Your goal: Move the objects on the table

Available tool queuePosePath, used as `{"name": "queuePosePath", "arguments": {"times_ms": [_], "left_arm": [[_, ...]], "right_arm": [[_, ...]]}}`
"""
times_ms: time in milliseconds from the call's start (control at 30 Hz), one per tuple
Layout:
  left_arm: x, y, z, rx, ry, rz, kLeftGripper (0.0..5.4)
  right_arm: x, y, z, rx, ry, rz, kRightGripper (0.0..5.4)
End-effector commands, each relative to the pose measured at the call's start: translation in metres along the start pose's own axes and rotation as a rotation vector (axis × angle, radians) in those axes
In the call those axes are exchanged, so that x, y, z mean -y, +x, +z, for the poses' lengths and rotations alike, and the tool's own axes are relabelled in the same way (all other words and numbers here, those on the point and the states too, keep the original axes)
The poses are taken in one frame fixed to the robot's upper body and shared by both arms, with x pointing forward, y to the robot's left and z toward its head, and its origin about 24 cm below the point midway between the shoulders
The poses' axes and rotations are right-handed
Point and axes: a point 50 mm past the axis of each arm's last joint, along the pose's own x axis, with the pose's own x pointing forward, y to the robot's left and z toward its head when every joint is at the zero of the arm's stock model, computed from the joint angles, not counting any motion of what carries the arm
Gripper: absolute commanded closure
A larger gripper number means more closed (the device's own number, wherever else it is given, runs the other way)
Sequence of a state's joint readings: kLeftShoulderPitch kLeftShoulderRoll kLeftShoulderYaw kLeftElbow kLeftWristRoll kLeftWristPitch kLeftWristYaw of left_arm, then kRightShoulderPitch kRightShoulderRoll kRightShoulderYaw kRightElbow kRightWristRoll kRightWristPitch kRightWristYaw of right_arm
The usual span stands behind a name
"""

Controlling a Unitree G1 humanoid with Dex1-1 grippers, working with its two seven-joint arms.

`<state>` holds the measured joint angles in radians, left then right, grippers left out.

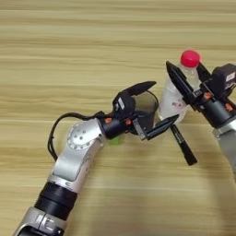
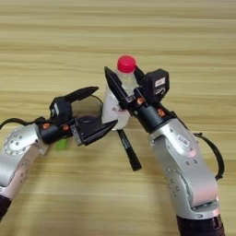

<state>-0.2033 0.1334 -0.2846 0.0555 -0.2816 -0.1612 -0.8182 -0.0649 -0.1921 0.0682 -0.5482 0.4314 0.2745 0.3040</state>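
Black fingers of my right end effector [image 2: 120, 85] are clamped on either side of the clear bottle [image 2: 115, 105], just below its red cap [image 2: 126, 63], and the bottle leans a little to my right with its base at or near the desk [image 2: 138, 27] — I can't tell whether it touches. My left end effector [image 1: 154, 106] sits right beside it, fingers spread wide and gripping nothing, one finger up by the bottle's lower side, the other lower but well above the desk. Just past that lower finger the marker [image 1: 183, 145] lies flat on the wood, running diagonally out from under the bottle's base toward me. A small green something [image 1: 116, 139] peeks out beneath my left wrist; too hidden to name.
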Motion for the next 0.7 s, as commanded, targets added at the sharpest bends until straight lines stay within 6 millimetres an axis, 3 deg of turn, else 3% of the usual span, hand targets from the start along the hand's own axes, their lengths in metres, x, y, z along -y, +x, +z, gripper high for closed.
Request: {"name": "queuePosePath", "arguments": {"times_ms": [33,700], "left_arm": [[0.002,-0.001,0.000,-0.006,0.010,-0.020,0.00],[-0.001,-0.001,-0.007,-0.035,0.012,-0.009,0.00]], "right_arm": [[-0.010,0.006,0.008,0.044,-0.006,0.046,2.98],[-0.034,0.004,0.003,0.012,0.073,0.155,2.98]]}}
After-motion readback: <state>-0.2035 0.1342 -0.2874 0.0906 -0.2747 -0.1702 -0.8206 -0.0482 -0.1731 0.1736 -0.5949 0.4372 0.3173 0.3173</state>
